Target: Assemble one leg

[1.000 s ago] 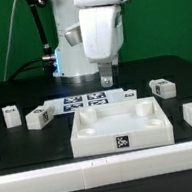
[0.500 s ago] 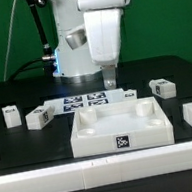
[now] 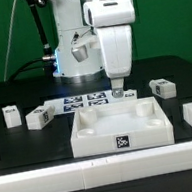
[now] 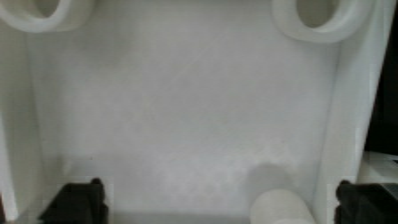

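Claw (image 3: 116,90) is hanging straight down from the white arm (image 3: 111,30), its tips sitting about level with the back rim of the big white square tray (image 3: 91,140) in the middle of the black table (image 3: 31,145). From where I'm standing I cannot tell whether the tips are touching that rim. The wrist view is settling the grip question. The two dark fingers (image 4: 75,200) are standing wide apart, one near each side wall of the tray (image 4: 196,110), with tray floor and a rounded white post between them. So the claw (image 4: 221,205) is gaping wide and gripping nothing. Two round corner sockets (image 4: 338,20) are showing at the far end of that floor.

One leg (image 3: 162,88) is lying on the table off to the exterior view's right of the tray, well apart from the claw, its tag facing the front. A second leg (image 3: 39,117) is lying on the exterior view's left, and a third leg (image 3: 10,116) is standing on end just beyond it.

As for markings, everything is wearing square black-and-white tags (block patterns, too small to make out). One is sitting on the tray's front wall, one on each leg, and several on the marker board (image 3: 79,100) lying flat behind the tray. A long white rail (image 3: 96,170) is running across the front of the table
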